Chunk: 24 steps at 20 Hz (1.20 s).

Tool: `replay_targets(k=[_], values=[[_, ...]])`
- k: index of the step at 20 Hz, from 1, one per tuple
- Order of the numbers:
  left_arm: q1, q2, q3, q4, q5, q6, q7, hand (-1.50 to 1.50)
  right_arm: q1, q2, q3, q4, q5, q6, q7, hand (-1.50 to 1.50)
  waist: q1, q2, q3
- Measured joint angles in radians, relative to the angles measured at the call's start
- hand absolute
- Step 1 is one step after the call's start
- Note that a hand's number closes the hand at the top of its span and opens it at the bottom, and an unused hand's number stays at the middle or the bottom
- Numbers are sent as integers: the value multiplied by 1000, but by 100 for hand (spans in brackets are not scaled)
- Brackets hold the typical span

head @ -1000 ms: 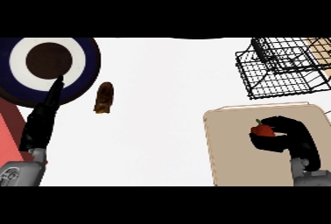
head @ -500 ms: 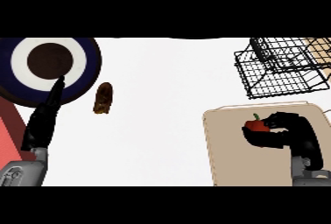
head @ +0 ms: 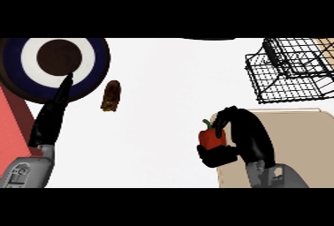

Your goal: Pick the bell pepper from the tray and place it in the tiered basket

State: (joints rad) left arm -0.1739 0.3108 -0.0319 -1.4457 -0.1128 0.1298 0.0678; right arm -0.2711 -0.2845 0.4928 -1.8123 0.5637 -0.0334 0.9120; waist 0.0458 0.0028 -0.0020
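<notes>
My right hand (head: 244, 134) is curled round a red bell pepper (head: 212, 137) with a green stem, holding it at the left edge of the beige tray (head: 300, 132). Fingers and thumb wrap the pepper from above and below, hiding part of it. The black wire tiered basket (head: 290, 68) stands at the upper right, well beyond the hand. At the left, my left hand (head: 52, 117) rests open with straight fingers pointing up, their tips over the plate's rim.
A round plate (head: 58, 62) with blue, white and dark rings lies at the upper left. A brown oblong item (head: 111, 96) lies on the white counter beside it. A red surface (head: 13, 128) runs along the left edge.
My right hand has carried the bell pepper leftward, from the middle of the tray to its left edge. The left hand has not moved.
</notes>
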Motion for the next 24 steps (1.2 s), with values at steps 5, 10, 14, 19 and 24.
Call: replay_targets(k=[5,10,14,19,24], values=[[10,-3,11,-5,-5,8,12,0,-121,67,48,-46,112,-25,-12,150,-26,-4,1],[16,-8,28,16,-9,13,-11,0,-247,66,-35,-138,163,9,20,150,-41,-5,1],[33,-3,34,-10,-8,1,0,0,-354,32,-123,-158,187,71,38,150,-41,-5,1],[18,9,60,5,-1,-16,-7,0,-474,-52,-258,-112,134,199,15,150,-43,-4,1],[14,-8,57,5,-15,-21,1,0,-541,-70,-386,-29,37,263,-51,150,-42,-3,2]])
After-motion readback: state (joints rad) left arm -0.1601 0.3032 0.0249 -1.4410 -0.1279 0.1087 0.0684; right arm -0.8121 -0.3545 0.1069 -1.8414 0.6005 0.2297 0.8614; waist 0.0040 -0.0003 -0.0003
